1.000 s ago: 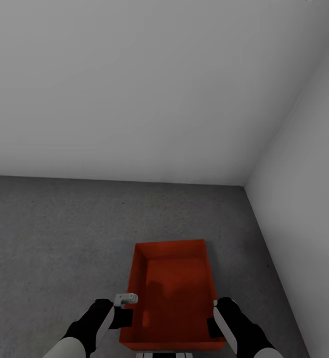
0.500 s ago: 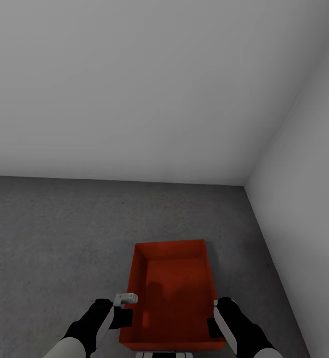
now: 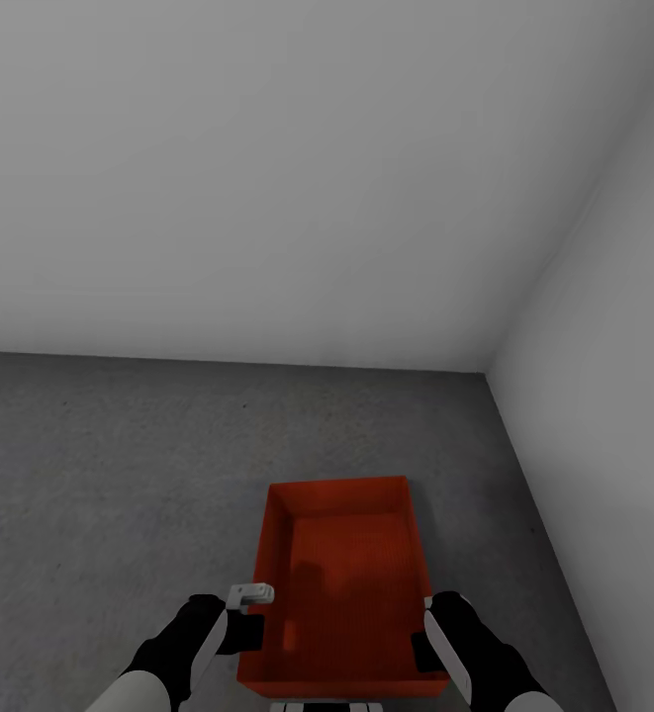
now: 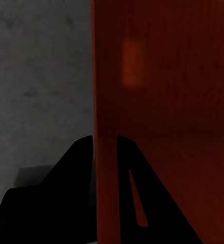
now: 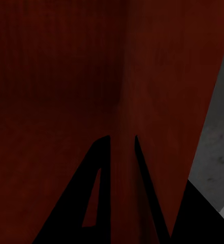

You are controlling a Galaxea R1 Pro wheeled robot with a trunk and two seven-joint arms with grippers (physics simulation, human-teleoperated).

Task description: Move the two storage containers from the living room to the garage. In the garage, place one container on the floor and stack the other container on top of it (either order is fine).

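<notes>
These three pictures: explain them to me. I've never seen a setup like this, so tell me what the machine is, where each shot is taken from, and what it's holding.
This is a simulated two-armed robot on wheels. The big picture is taken from a camera on its head, looking down over both arms in a bare room with pale walls and a grey concrete floor.

Between the arms is a red-orange storage container, open-topped and empty. The left gripper pinches one long wall and the right gripper pinches the opposite one.

The two dark pictures come from cameras near each gripper. In each, black fingers straddle the thin red wall, one inside, one outside.

Whether the container rests on the floor or hangs just above it cannot be told.
</notes>
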